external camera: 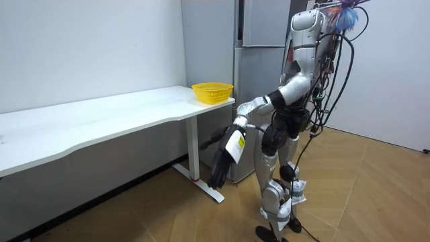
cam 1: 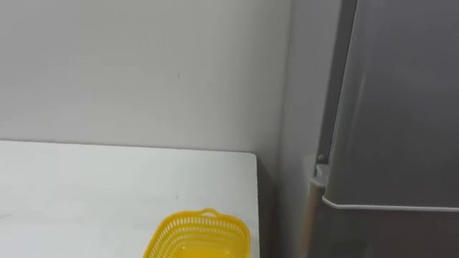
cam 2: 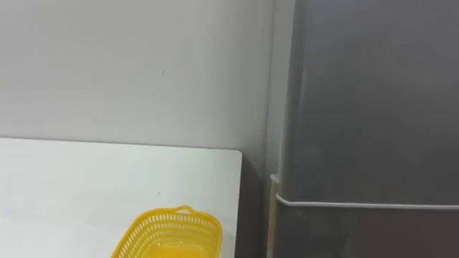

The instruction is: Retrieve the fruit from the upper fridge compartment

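Fridge (cam 1: 401,107) stands shut beside white table (cam 1: 86,193) bearing yellow basket (cam 1: 197,233).

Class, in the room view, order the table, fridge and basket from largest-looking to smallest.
1. Table, spanning the view's left half, though nearer the camera.
2. Fridge, partly hidden behind the robot.
3. Basket, plainly smallest.

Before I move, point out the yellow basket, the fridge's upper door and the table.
yellow basket (cam 1: 197,231), left eye view, on its mesh wall.
upper fridge door (cam 1: 409,107), left eye view, on its grey front.
table (cam 1: 100,186), left eye view, on its bare top.
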Tool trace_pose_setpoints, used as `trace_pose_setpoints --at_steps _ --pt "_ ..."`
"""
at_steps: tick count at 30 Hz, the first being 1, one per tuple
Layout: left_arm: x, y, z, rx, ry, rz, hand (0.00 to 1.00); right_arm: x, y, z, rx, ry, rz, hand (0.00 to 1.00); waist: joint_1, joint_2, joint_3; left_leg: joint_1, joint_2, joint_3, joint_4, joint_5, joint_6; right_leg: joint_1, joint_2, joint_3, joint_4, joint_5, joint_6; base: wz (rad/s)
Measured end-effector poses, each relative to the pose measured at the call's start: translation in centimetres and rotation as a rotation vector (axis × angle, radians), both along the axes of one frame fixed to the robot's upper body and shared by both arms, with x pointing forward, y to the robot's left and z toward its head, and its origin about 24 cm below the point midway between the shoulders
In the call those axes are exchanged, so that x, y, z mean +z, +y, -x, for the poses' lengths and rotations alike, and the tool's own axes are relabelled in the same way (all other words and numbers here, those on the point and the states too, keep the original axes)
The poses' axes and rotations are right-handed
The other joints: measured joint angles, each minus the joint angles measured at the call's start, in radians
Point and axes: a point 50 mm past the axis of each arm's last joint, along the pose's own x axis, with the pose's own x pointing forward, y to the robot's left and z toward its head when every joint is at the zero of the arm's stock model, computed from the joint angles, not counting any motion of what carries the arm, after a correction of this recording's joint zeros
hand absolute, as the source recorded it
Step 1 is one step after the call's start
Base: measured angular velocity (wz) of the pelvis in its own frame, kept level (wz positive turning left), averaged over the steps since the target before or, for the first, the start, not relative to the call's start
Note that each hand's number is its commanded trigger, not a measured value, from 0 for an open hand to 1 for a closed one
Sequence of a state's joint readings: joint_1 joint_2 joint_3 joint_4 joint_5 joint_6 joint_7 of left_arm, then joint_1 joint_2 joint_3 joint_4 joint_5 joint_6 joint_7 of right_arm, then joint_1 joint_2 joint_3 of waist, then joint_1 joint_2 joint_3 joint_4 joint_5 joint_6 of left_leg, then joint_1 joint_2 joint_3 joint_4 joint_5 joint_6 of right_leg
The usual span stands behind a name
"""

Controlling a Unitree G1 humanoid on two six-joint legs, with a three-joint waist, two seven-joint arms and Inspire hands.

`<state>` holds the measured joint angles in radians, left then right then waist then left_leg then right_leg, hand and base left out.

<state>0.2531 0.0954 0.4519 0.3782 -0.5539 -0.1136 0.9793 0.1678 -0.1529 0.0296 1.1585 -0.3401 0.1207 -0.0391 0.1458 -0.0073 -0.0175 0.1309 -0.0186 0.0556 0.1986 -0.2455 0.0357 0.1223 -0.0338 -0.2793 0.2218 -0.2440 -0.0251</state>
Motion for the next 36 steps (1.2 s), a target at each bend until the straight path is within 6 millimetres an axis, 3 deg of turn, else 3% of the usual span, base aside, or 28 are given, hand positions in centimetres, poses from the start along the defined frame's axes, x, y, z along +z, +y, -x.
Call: trace_pose_setpoints --at_steps 5,8,11,13,16,18,20,24,28,30,36 --pt "5.0 0.7 -2.2 -0.076 -0.079 -0.290 0.00 0.0 -0.1 -0.2 0.013 -0.007 -0.001 0.00 0.019 -0.008 -0.0002 -0.014 -0.010 -0.046 0.005 0.004 0.003 -0.001 -0.004 -0.023 -0.003 0.001 -0.001 0.17" --pt "9.2 0.4 -3.5 -0.143 -0.175 -0.480 0.00 0.0 0.0 -0.4 0.002 -0.027 -0.011 0.00 0.027 -0.011 0.0010 -0.022 -0.012 -0.064 0.018 0.004 0.003 0.001 -0.004 -0.034 -0.002 0.001 0.000 0.16" --pt "12.9 -0.1 -4.4 -0.203 -0.297 -0.612 0.00 0.0 0.1 -0.8 0.015 -0.038 -0.017 0.00 0.020 -0.010 0.0037 -0.033 -0.014 -0.076 0.027 0.004 0.003 0.005 -0.008 -0.056 -0.007 0.000 0.000 0.17" --pt "15.8 -1.4 -5.2 -0.295 -0.379 -0.735 0.00 -0.1 0.2 -1.1 0.022 -0.040 -0.027 0.00 0.019 -0.014 0.0120 -0.042 -0.015 -0.086 0.034 0.004 0.003 0.005 -0.007 -0.065 -0.018 0.001 0.000 0.14" --pt "18.0 -2.5 -5.8 -0.414 -0.439 -0.840 0.00 -0.1 0.3 -1.0 0.026 -0.042 -0.040 0.00 0.015 -0.011 0.0150 -0.050 -0.015 -0.088 0.037 0.005 0.003 0.001 -0.007 -0.070 -0.018 0.001 0.000 0.05" --pt "18.6 -3.3 -6.2 -0.487 -0.475 -0.851 0.00 -0.1 0.4 -0.8 0.028 -0.036 -0.053 0.00 0.005 -0.006 0.0156 -0.052 -0.015 -0.092 0.039 0.005 0.003 0.002 -0.007 -0.073 -0.019 0.001 0.000 0.06" --pt "18.9 -4.2 -6.9 -0.581 -0.504 -0.849 0.00 -0.2 0.5 -0.9 0.032 -0.034 -0.068 0.00 -0.009 -0.007 0.0217 -0.052 -0.016 -0.098 0.039 0.005 0.003 0.005 -0.007 -0.077 -0.021 0.001 0.000 0.07" --pt "19.5 -6.7 -9.6 -0.837 -0.626 -0.803 0.00 -0.2 0.5 -1.5 0.045 -0.033 -0.099 0.00 -0.041 -0.011 0.0290 -0.055 -0.015 -0.096 0.038 0.008 0.001 0.001 -0.007 -0.077 -0.020 0.001 -0.001 0.00" --pt "19.7 -9.4 -11.3 -1.102 -0.731 -0.730 0.00 -0.2 0.6 -1.7 0.066 -0.029 -0.115 0.00 -0.083 -0.015 0.0284 -0.060 -0.014 -0.083 0.036 0.008 0.001 -0.008 -0.004 -0.055 -0.020 0.001 -0.001 -0.11" --pt "19.9 -10.2 -11.8 -1.191 -0.753 -0.724 0.00 -0.2 0.6 -1.7 0.064 -0.028 -0.115 0.00 -0.095 -0.018 0.0233 -0.065 -0.011 -0.073 0.036 0.009 0.001 -0.017 -0.002 -0.045 -0.016 0.005 -0.002 -0.17" --pt "19.8 -14.4 -13.2 -1.519 -0.953 -0.531 0.00 -0.2 0.5 -1.8 0.071 -0.011 -0.110 0.00 -0.145 0.000 0.0233 -0.061 -0.005 -0.051 0.021 0.009 0.002 -0.018 0.000 -0.027 -0.017 0.016 -0.002 -0.13"
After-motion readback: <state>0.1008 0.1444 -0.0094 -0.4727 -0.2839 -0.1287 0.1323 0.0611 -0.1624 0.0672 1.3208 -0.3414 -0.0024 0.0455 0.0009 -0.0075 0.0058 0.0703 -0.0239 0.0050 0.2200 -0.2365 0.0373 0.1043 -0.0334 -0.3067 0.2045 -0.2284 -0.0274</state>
